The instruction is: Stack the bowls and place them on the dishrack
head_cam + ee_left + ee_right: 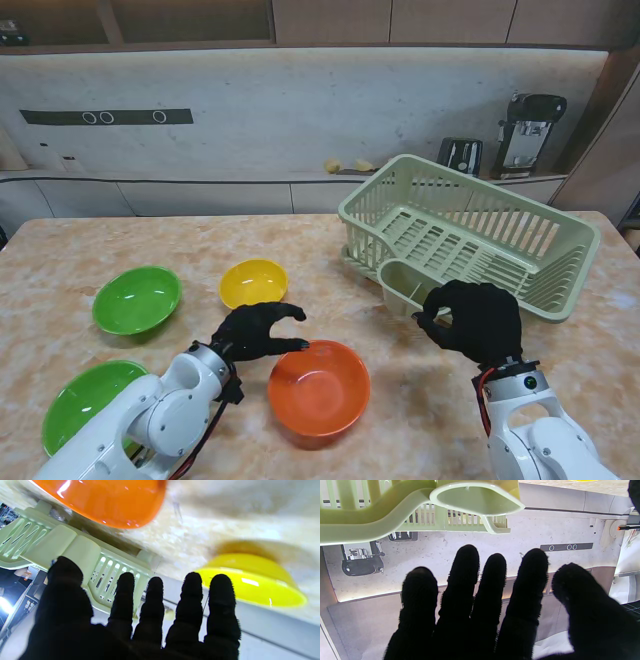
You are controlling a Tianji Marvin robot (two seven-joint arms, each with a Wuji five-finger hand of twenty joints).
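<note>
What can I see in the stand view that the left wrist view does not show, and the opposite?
Only the stand view shows the two green bowls, the right hand and the whole rack interior. Only the left wrist view shows all the left hand's fingers side by side. Both show the orange bowl, the yellow bowl and the dishrack.

Four bowls (319,388) lay left of the dishrack (470,232); nearest me, one sat between my left hand (255,331) and right hand (475,318).
</note>
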